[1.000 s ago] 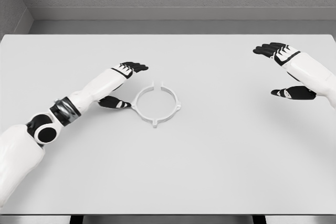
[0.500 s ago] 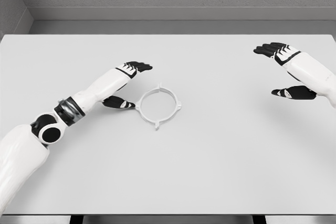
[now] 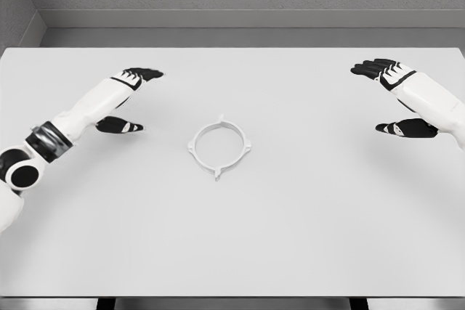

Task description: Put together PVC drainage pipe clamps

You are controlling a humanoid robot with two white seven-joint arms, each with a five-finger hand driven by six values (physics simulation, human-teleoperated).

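Observation:
A white ring-shaped pipe clamp (image 3: pixel 220 146) with small tabs around its rim lies flat near the middle of the white table (image 3: pixel 240 237). My left hand (image 3: pixel 129 99) hovers well to the left of it, fingers spread and thumb apart, holding nothing. My right hand (image 3: pixel 392 99) is far off at the right edge, also open and empty, with its black fingers (image 3: pixel 372 68) pointing left.
The table's far edge meets a grey wall ledge (image 3: pixel 240 36). The near table edge runs along the bottom of the view. Nothing else stands on the surface.
My left hand has drawn back to the left and away from the clamp, which it was beside before. The clamp shifted slightly and now lies alone. The right hand has not moved.

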